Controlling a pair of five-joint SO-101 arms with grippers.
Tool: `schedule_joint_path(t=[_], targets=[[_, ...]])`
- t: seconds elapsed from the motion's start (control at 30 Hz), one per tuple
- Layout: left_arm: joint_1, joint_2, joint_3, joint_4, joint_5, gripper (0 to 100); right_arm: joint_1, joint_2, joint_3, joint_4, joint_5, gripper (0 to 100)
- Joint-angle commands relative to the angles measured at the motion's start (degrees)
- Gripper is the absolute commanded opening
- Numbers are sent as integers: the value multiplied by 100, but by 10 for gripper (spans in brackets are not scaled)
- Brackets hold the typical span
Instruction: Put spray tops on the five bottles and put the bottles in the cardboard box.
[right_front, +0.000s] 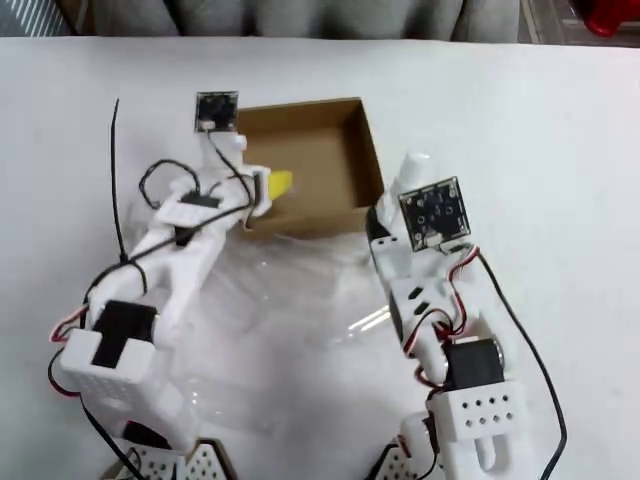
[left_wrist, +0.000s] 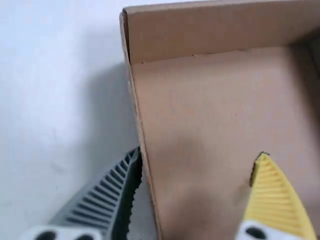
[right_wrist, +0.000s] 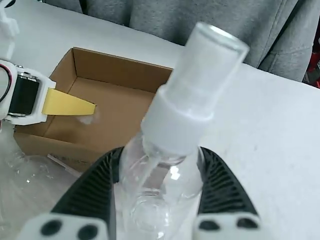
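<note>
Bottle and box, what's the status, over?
Right gripper shut on bottle, spray top on, beside box. Left gripper open, astride box wall. Plastic sheet before box.

A: How is the left arm (right_front: 170, 260) set?
B: It is stretched from 7 o'clock toward 1 o'clock. The left gripper (left_wrist: 199, 156) is held apart, with the grey finger (left_wrist: 107, 200) and the yellow finger (left_wrist: 272, 195) spread wide.
A: And the right arm (right_front: 440, 330)?
B: It is folded from 5 o'clock toward 11 o'clock. The right gripper (right_wrist: 160, 160) is clamped on a bottle (right_wrist: 155, 195) by its black fingers (right_wrist: 95, 185).

Cardboard box (right_front: 315, 160) beyond both arms, left jaws astride its wall, bottle (right_wrist: 162, 187) between right jaws
</note>
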Motion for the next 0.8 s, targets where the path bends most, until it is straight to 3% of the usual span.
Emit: schedule_joint_path(t=[0.0,0.33,0.6,0.77], targets=[[40,-101,-308,-176,-53,335,-40,-31,-79,-145,26,16],[-347,-787,-343,132,-44,335,-40,-31,-53,-629,26,16],[-242,136,-1143,185,-35,329,4,-31,-53,-585,26,16],[-532,391,-1829,853,-44,170,163,-31,-53,-611,26,16]])
